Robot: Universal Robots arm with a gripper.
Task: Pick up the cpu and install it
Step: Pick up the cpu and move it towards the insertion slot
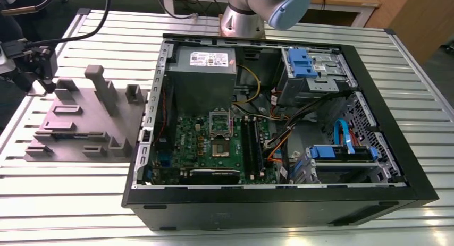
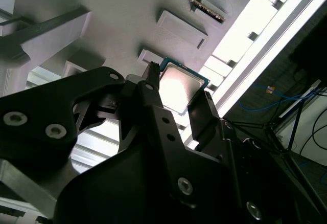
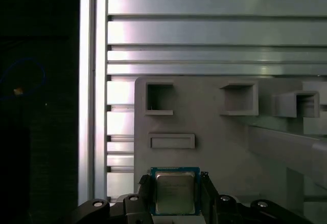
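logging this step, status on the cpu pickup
The gripper shut on the cpu, fingers on opposite edges. Chip at the grey fixture plate, not yet at the computer case. No obstruction seen around it.

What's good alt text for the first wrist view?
The cpu, shiny silver top toward the camera, sits within the black gripper, in front of a grey fixture plate with raised rectangular pockets. Beyond the plate stretches a ribbed metal table, with darkness past its edge.
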